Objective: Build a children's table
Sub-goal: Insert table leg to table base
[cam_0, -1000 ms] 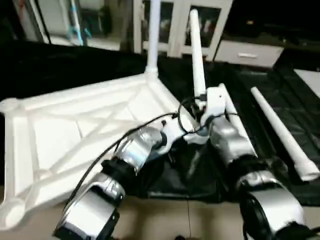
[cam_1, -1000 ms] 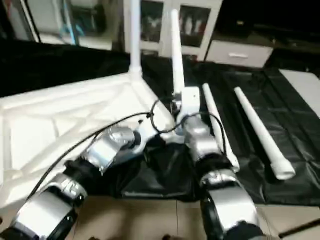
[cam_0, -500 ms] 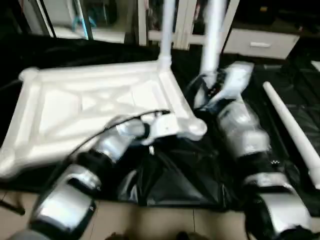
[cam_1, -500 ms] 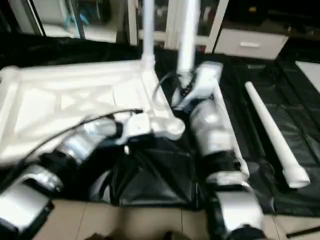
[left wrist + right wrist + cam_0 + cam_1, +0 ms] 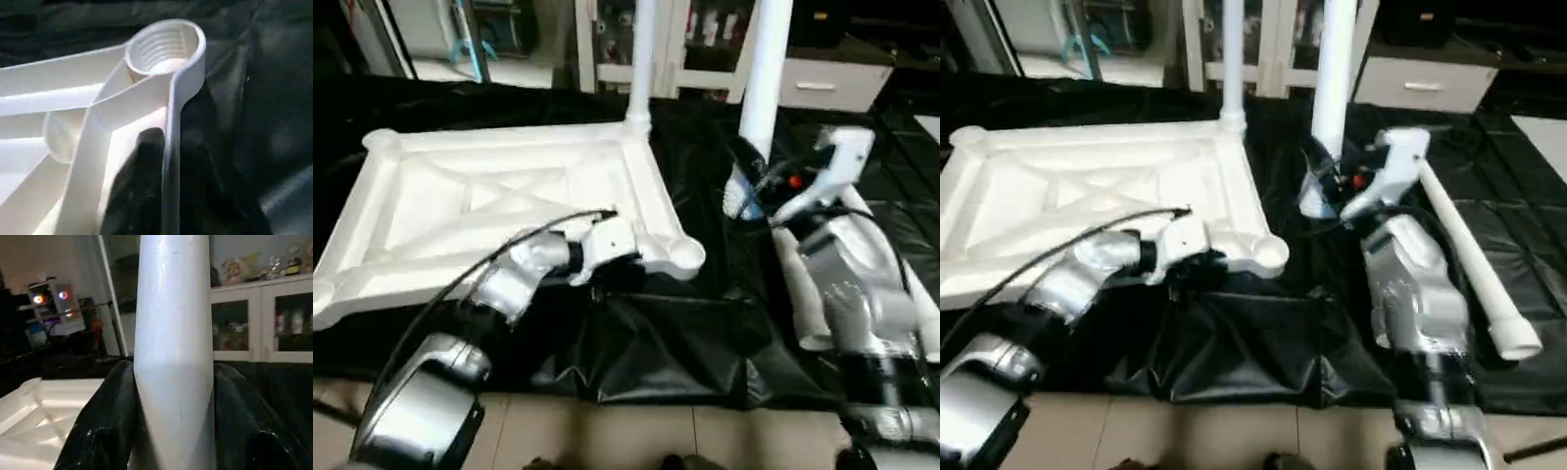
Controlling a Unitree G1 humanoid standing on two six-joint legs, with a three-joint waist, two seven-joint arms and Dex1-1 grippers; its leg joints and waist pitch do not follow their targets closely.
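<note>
**A:** ok so what's the right gripper [image 5: 1324, 186] doing? Looks like it's pinching something.

**B:** yep, its two black fingers [image 5: 105, 431] are clamped on either side of a white leg [image 5: 1336, 69], held upright off the black sheet [image 5: 1263, 343], just past the tabletop's near right corner. The leg's thick end sits at the fingers and the rest runs up out of frame.

**A:** and the left gripper [image 5: 597, 279]?

**B:** it's tucked at the near edge of the tabletop [image 5: 499, 211], right beside the near right corner. One dark finger [image 5: 144, 186] lies along the inside of the rim. Can't tell how far apart the fingers are or whether they're actually squeezing the rim.

**A:** where's the table itself?

**B:** the tabletop lies upside down on the black sheet, ribs up, X pattern showing. The near right corner socket [image 5: 164, 46] is empty and you can see the threads inside. The far right corner already has an upright leg [image 5: 641, 59] standing in it. Another loose leg [image 5: 1469, 264] lies on the sheet to the right of the right arm, well apart from the tabletop.

**A:** any labels or writing?

**B:** nothing I can read on the plastic or on the arms.

**A:** room to move?

**B:** there's bare black sheet between the held leg and the empty socket. The sheet's near edge bunches up where it meets the tan floor [image 5: 1234, 436].
</note>
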